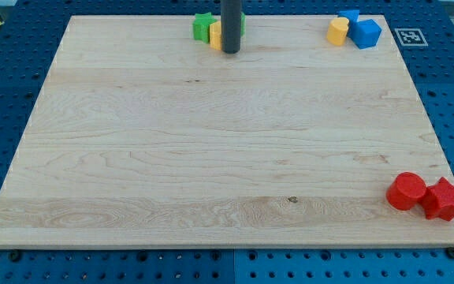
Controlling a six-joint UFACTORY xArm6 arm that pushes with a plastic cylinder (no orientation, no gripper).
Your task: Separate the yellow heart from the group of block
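My tip point(231, 51) rests on the board near the top edge, at the middle. Just left of the rod a yellow block point(215, 35) is partly hidden behind it, so I cannot make out its shape. It touches a green block point(202, 26) on its left. A sliver of another green block point(243, 22) shows to the right of the rod. At the top right a rounded yellow block point(337, 31) touches a blue block point(366, 34), with a second blue block point(351, 16) behind them.
A red cylinder point(407, 192) and a red star point(444, 199) sit together at the bottom right, near the edge of the wooden board point(211, 158). A blue pegboard table surrounds the board.
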